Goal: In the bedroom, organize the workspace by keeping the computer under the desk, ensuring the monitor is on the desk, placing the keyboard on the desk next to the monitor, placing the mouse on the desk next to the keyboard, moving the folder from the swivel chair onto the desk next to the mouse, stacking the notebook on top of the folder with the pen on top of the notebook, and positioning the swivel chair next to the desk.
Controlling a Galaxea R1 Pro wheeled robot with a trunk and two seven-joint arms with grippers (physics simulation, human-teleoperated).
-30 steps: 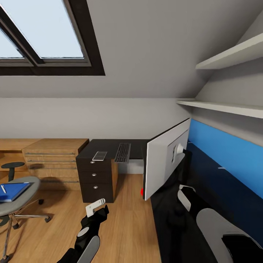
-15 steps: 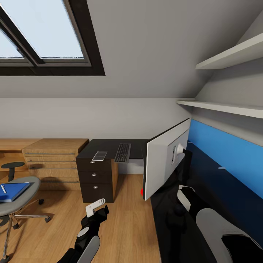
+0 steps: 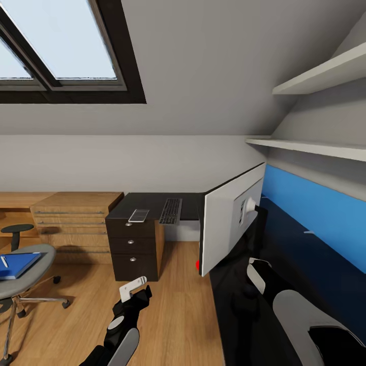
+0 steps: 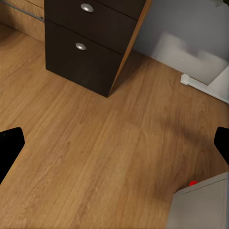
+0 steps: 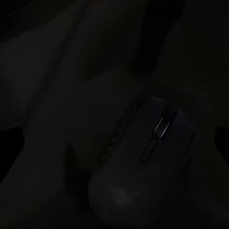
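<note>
The monitor (image 3: 226, 231) stands on the black desk (image 3: 147, 203) with its pale back toward me; its red-dotted corner (image 4: 199, 205) overhangs the floor. On the far desk section lies the keyboard (image 3: 171, 211), and a small thin grey rectangle, seemingly the notebook (image 3: 139, 215), lies beside it. The blue folder (image 3: 18, 265) rests on the swivel chair (image 3: 38, 269) with the white pen (image 3: 4, 262) on it. My left gripper (image 3: 133, 290) hangs open over bare floor. My right gripper (image 5: 114, 143) is open just above the dark mouse (image 5: 148, 181) in deep shadow. The computer is out of view.
A light-wood drawer chest (image 3: 73, 223) stands left of the black drawer unit (image 3: 133, 249). The chair has a black armrest. White shelves (image 3: 315, 147) and a blue wall panel (image 3: 320, 218) run along the right wall. Wood floor (image 3: 178, 315) lies between chair and desk.
The whole picture has shifted slightly, so the chair sits a little higher; that is camera motion. Both arms look unmoved.
</note>
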